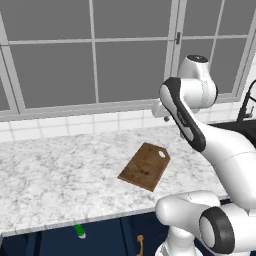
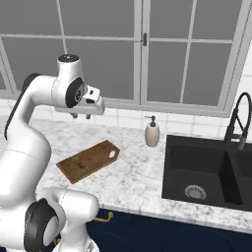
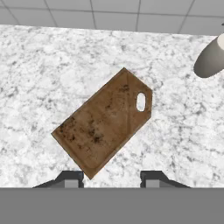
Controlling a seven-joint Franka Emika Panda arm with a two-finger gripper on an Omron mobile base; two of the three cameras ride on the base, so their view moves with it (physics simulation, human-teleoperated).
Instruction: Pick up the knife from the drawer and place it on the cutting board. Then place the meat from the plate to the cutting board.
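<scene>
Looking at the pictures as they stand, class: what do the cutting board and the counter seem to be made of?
The cutting board looks like dark-brown wood with a matte, stained finish: faint grain lines and darker blotches show. The counter looks like polished stone, perhaps marble or granite: white with grey speckled veining. As the scene is rendered, both are only appearances.

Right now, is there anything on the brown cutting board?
Empty. The cutting board lies flat on the counter, its whole brown top bare in all views.

Marble counter [image 1: 55,175], white with grey veining, runs under the windows. Board [image 1: 145,166] lies flat on it, askew to the front edge, hole toward the back wall, top bare. Soap bottle [image 2: 152,132] stands upright on the counter beside the black sink [image 2: 206,170].
</scene>
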